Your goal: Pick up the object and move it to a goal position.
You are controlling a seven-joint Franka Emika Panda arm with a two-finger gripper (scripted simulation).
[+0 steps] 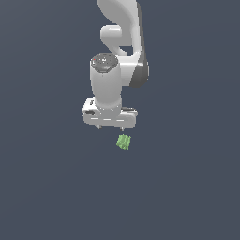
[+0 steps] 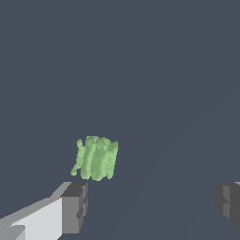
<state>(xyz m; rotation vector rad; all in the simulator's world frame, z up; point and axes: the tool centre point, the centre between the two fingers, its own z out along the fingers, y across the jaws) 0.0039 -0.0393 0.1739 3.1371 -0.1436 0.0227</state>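
Note object [image 1: 123, 142]: light-green, matt, ridged, bumpy. Your gripper [image 1: 110, 127]: smooth white housing, slight gloss; fingertips [image 2: 75, 206] matt dark grey. Ground [image 1: 47, 187]: flat, matt, slate.

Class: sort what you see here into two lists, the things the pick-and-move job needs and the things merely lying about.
Needed for the job:
- green lump, lying apart from the fingers
- gripper, open, holding nothing

Lying about:
- nothing else shows; only a plain dark surface
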